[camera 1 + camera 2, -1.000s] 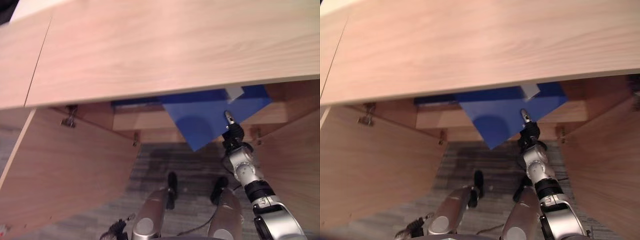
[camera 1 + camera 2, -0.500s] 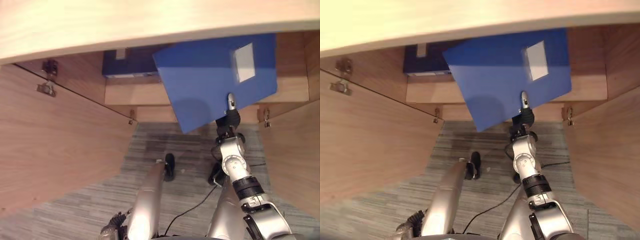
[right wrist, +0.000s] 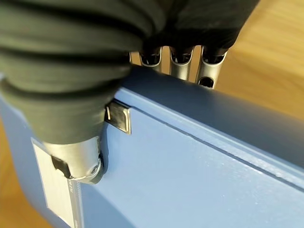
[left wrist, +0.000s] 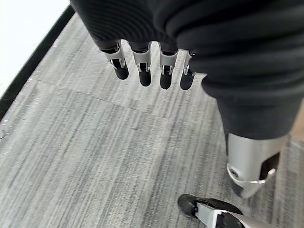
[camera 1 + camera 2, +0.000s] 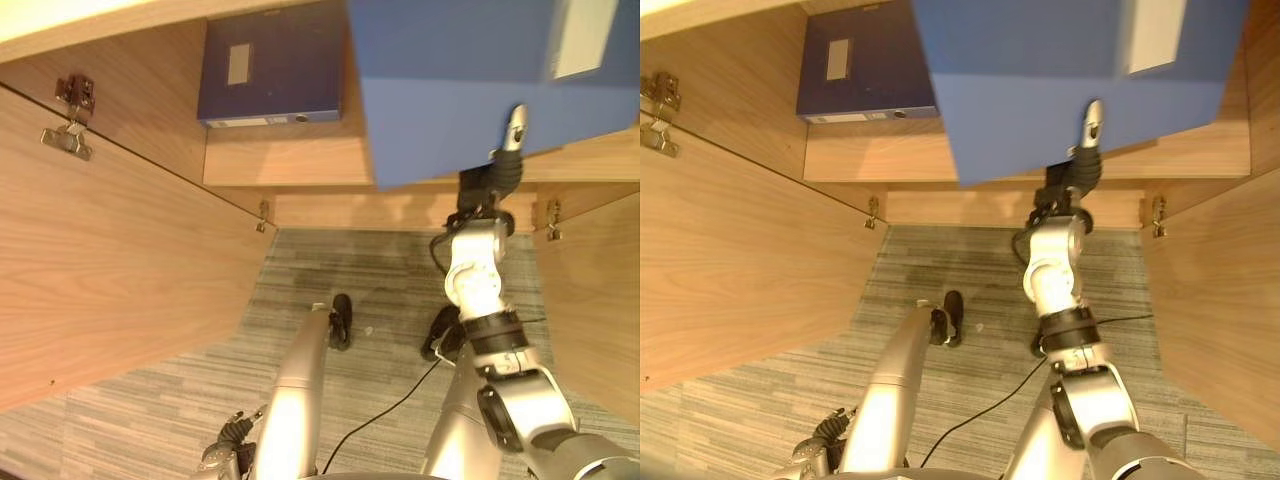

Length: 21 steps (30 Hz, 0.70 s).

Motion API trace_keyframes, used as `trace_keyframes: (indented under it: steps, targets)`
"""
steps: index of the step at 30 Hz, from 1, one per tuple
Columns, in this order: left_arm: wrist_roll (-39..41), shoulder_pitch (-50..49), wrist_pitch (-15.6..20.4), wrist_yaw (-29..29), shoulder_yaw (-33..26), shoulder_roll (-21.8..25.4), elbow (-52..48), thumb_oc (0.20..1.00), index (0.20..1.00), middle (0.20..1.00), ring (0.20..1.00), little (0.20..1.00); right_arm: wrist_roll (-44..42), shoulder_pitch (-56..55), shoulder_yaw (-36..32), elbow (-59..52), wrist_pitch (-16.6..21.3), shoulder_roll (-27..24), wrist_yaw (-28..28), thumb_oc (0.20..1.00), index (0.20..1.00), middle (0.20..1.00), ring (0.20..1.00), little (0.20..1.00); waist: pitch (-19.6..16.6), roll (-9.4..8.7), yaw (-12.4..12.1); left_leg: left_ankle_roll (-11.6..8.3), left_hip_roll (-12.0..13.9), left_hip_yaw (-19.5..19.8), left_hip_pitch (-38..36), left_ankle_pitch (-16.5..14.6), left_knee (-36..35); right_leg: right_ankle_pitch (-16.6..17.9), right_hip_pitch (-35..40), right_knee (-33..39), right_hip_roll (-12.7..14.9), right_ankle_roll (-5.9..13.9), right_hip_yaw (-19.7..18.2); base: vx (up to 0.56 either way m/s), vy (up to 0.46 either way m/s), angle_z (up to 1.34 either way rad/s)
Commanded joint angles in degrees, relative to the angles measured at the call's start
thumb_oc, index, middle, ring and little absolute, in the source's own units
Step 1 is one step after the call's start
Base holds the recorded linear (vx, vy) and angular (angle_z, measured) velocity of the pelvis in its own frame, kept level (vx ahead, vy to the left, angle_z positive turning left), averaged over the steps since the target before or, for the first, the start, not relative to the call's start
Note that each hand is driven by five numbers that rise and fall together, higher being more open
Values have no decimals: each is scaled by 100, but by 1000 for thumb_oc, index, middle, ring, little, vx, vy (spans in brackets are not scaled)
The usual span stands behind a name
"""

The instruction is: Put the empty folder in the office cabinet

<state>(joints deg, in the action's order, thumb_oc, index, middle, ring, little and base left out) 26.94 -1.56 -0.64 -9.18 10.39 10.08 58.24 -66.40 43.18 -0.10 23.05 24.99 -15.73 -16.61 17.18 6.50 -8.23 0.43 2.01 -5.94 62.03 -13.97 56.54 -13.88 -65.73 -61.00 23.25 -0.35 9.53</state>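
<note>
The right hand (image 3: 80, 118) has its thumb pressed on the face of the blue folder (image 5: 450, 90) and its fingers (image 3: 180, 64) curled over the far side of the folder's edge, so it pinches the folder. The folder is held up at the open front of the office cabinet (image 5: 120, 280), over the right part of the cabinet's shelf (image 5: 300, 160), its lower edge hanging past the shelf's front edge. A white label (image 5: 585, 35) sits on the folder's face near its upper right, and a small metal corner fitting (image 3: 118, 118) shows beside the thumb in the right wrist view.

A second, darker blue binder (image 5: 270, 65) lies flat on the left part of the shelf, near the back, with a pale label on top. It lies just beside the held folder's left edge; whether the two touch cannot be told. The cabinet's left door (image 5: 110, 260) stands swung open, with hinges (image 5: 70, 120) on its inner side; the right door (image 5: 600, 290) is open too, and both flank the opening.

The left hand (image 4: 152, 66) hangs low over the grey carpet floor (image 4: 95, 142), fingers straight and relaxed, holding nothing.
</note>
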Motion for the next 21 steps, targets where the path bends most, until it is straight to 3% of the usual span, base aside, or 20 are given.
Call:
trace_keyframes:
  steps: [1, 4, 8, 15, 21]
  targets:
    - [395, -497, 92, -335, 427, 386, -329, 1000, 1000, 1000, 1000, 1000, -125, 1120, -238, 265, 441, -660, -342, 200, 200, 200, 200, 200, -190, 17, -123, 95, 84, 304, 191, -462, 152, -299, 276, 224, 192, 131, -721, 15, -19, 9]
    - [432, -593, 56, -335, 561, 517, -592, 1000, 1000, 1000, 1000, 1000, -397, 1720, -261, 1137, 379, -1073, -391, 200, 200, 200, 200, 200, -216, 25, -221, 100, 65, 316, 251, -481, 164, -305, 211, 199, 205, 152, -716, 9, -8, 5]
    - [575, -703, -50, -344, 730, 705, -930, 1000, 1000, 1000, 1000, 1000, -425, 2591, 54, 2694, -192, -1929, -663, 200, 200, 200, 200, 200, -278, 22, -357, 99, 28, 307, 361, -495, 149, -340, 104, 159, 239, 176, -719, 4, -3, 3]
    - [591, -862, -179, -417, 885, 858, -1298, 1000, 1000, 1000, 1000, 1000, -526, 2938, 26, 3879, -549, -2277, -1048, 200, 200, 200, 200, 200, -320, 95, -442, 116, -17, 307, 517, -534, 240, -411, -15, 74, 271, 188, -697, 12, -4, 7]
    - [727, -1036, -179, -711, 1010, 1070, -1819, 1000, 1000, 1000, 1000, 1000, -460, 3394, 353, 4582, -1090, -2282, -1537, 200, 200, 200, 200, 200, -319, 75, -542, 70, -31, 269, 760, -575, 356, -462, -197, -84, 353, 229, -645, 15, -33, 9]
